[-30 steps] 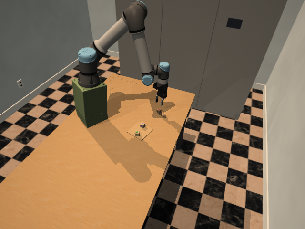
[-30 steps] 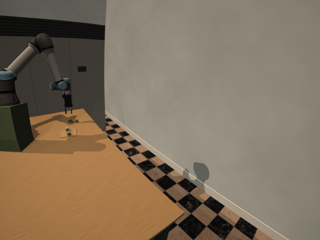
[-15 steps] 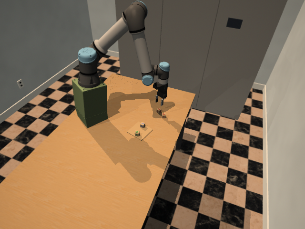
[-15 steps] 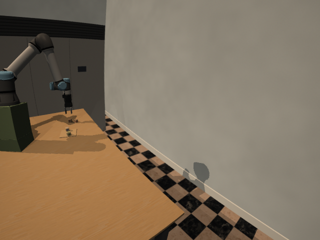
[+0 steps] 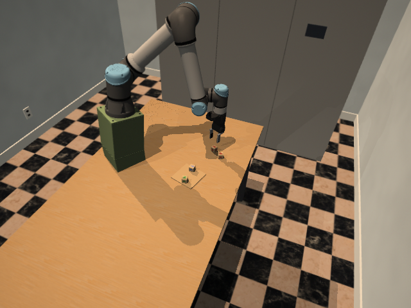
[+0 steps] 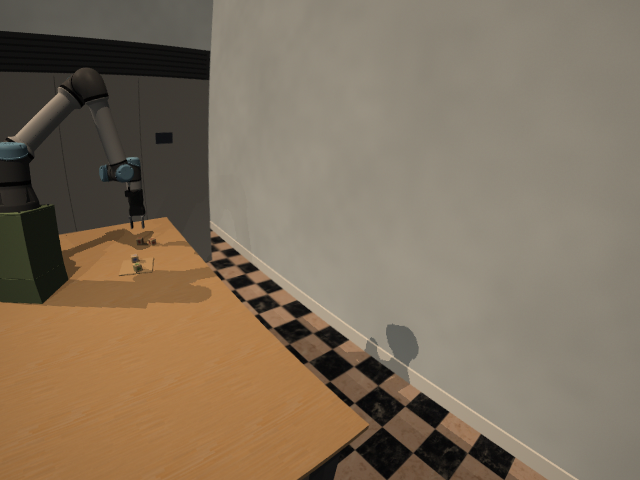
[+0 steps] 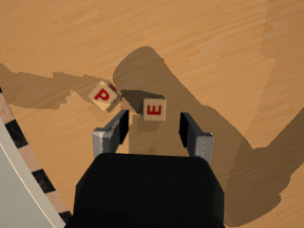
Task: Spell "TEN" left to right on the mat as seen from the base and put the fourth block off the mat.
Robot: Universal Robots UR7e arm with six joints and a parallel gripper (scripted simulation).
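My gripper [image 7: 154, 122] is open and empty, hanging above the table over a block with a red E [image 7: 154, 110]. The E block lies on the bare table between and just ahead of my fingertips; it also shows in the top view [image 5: 214, 148]. A block with a red P [image 7: 103, 95] lies tilted beside it, close to the table edge [image 5: 221, 154]. The mat [image 5: 188, 176] lies flat on the table and carries two blocks, one with a blue letter [image 5: 191, 167] and one with a green letter [image 5: 184, 179]. In the exterior view my gripper [image 6: 136, 224] hangs above the two off-mat blocks [image 6: 146, 241].
The green robot pedestal [image 5: 121, 136] stands at the table's left. The table's right edge [image 5: 247, 172] runs close past the P block. A grey cabinet [image 5: 282, 66] stands behind the table's far end.
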